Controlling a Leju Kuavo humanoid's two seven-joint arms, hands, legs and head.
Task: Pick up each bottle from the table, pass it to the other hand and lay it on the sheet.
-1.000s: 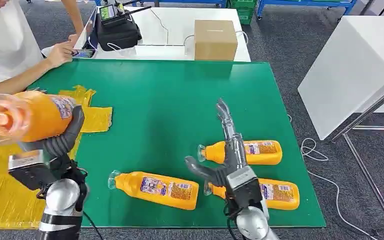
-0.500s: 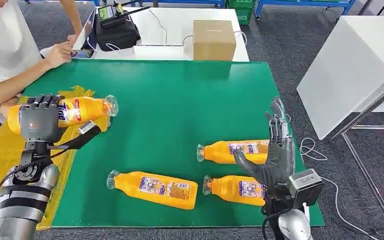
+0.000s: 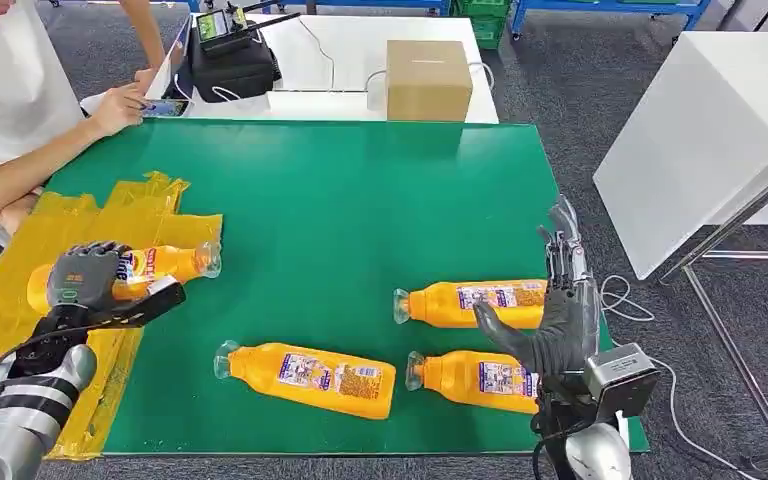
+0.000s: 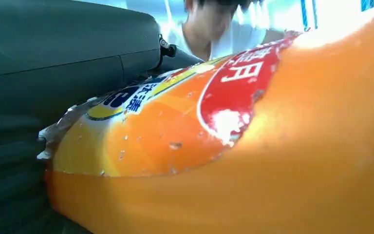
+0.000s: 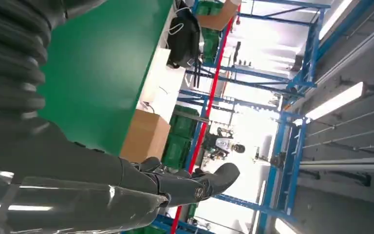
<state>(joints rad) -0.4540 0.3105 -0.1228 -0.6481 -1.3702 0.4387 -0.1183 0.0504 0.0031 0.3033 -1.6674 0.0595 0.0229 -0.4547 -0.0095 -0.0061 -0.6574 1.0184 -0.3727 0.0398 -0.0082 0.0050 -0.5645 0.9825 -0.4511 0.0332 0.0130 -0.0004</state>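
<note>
Held bottle (image 4: 253, 146): red label patch showing white characters, one reading 月 | blue characters on yellow beside it, too smeared to read | labels on other bottles (image 3: 310, 378): print too small to read

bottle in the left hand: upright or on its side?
On its side: the bottle lies over the yellow sheet, neck toward the green mat, left hand gripping it.

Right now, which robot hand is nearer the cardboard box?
Right. The right robot hand stands open over the bottles at the mat's right edge, below the box; the left robot hand holds a bottle far left.
</note>
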